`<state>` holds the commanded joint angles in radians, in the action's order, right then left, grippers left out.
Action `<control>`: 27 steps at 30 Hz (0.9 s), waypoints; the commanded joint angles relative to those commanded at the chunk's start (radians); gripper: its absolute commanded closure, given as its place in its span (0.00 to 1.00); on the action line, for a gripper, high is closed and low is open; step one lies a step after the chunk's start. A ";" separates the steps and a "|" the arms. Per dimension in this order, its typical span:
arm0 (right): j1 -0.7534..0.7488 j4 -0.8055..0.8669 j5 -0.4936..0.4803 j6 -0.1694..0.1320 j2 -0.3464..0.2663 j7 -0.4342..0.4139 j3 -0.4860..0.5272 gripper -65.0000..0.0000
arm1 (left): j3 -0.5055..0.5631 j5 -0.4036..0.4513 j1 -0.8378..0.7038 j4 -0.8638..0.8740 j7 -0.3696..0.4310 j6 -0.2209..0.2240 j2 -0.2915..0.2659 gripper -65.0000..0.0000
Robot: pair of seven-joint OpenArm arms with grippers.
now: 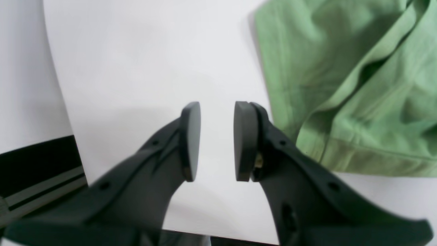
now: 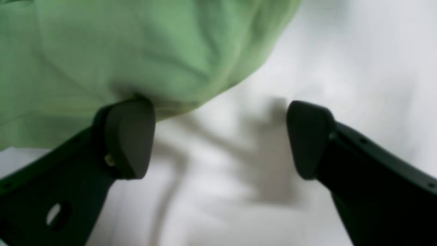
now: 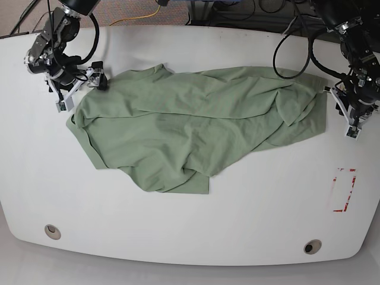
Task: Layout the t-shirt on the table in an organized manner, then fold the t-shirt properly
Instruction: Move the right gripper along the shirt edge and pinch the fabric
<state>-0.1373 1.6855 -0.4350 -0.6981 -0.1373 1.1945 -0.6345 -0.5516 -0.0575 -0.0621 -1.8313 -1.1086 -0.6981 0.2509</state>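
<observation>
The pale green t-shirt (image 3: 196, 124) lies spread but wrinkled across the middle of the white table (image 3: 178, 225), with folds bunched at its right end. My right gripper (image 3: 83, 89) is at the shirt's left end. In the right wrist view this gripper (image 2: 218, 112) is wide open, and its left finger (image 2: 126, 136) rests at the edge of the cloth (image 2: 119, 51). My left gripper (image 3: 343, 113) is at the shirt's right end. In the left wrist view it (image 1: 217, 112) is open by a narrow gap over bare table (image 1: 136, 68), with the cloth (image 1: 341, 68) just to its right.
A red tape rectangle (image 3: 343, 190) marks the table's right side. Two grommet holes (image 3: 52, 231) (image 3: 312, 246) sit near the front edge. Cables run behind the back edge. The table edge (image 1: 65, 102) shows left of the left gripper.
</observation>
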 joint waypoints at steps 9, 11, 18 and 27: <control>0.020 0.002 0.002 0.000 0.035 0.000 0.005 0.14 | -0.002 0.000 0.000 0.003 0.000 0.000 0.000 0.76; 0.023 0.002 0.002 0.000 0.035 0.000 0.005 0.26 | -0.002 0.000 0.002 0.003 0.000 0.000 0.000 0.76; 0.023 0.012 0.000 0.000 0.035 0.006 0.005 0.91 | -0.002 0.000 0.003 0.003 0.002 0.000 0.000 0.76; 0.048 0.232 -0.002 0.000 0.038 0.118 0.005 0.96 | 0.002 0.000 0.005 0.005 0.002 0.000 0.000 0.76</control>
<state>-0.0898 1.9172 -0.4365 -0.6981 -0.0990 1.3126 -0.6299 -0.5501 -0.0575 -0.0575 -1.8267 -1.1070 -0.6981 0.2509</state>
